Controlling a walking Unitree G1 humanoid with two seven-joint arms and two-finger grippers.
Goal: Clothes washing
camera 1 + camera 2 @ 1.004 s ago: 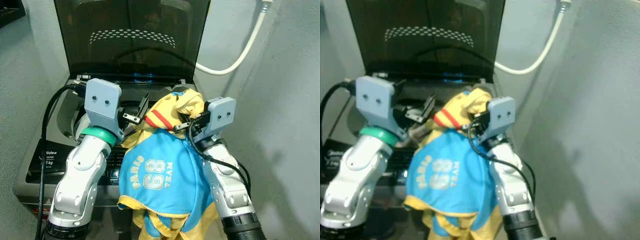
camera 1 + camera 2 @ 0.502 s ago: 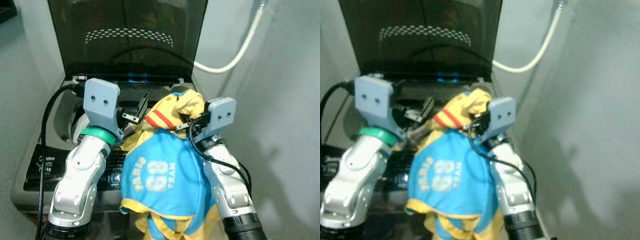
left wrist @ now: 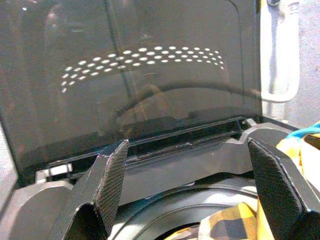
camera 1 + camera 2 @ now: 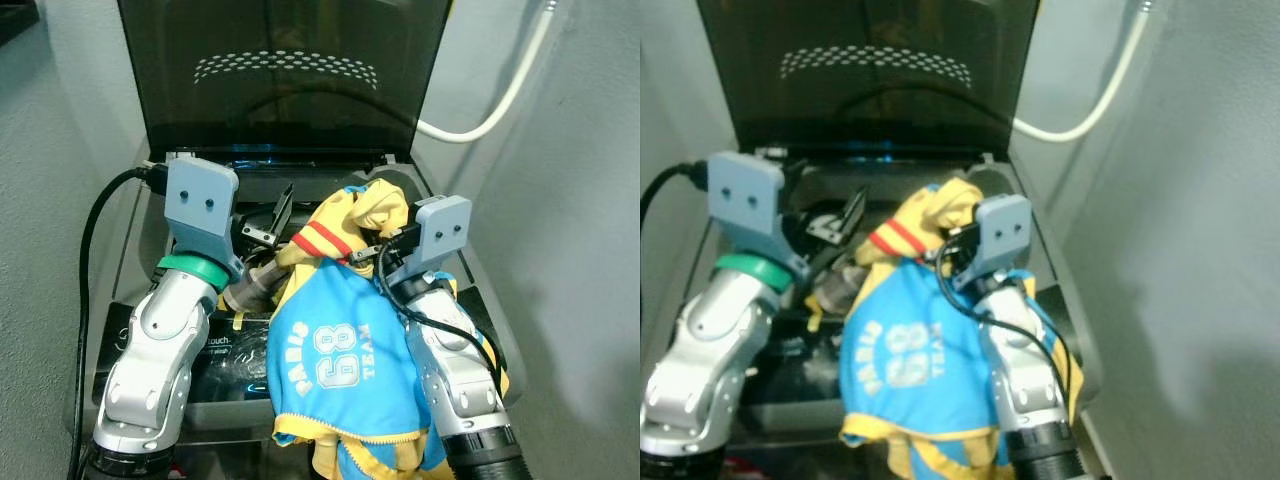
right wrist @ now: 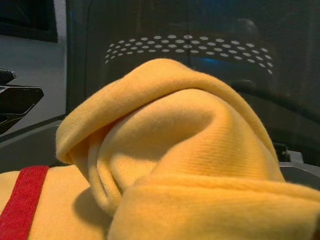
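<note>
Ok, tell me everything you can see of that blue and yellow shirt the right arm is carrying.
The blue and yellow shirt is a soft knit garment: a blue panel printed PARIS 68 TEAM in pale letters, yellow trim, and a yellow bunched top with a red stripe. The right gripper clamps that bunch, held above the open top-loading washing machine. The rest hangs down limp, behind the right arm and over the machine's front edge. The left gripper, fingers open, sits beside the yellow fold.

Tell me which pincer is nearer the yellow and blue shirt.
Right. The right pincer grips the bunched yellow fabric of the shirt above the washing machine. The left pincer is open beside it, over the tub, not holding it.
</note>
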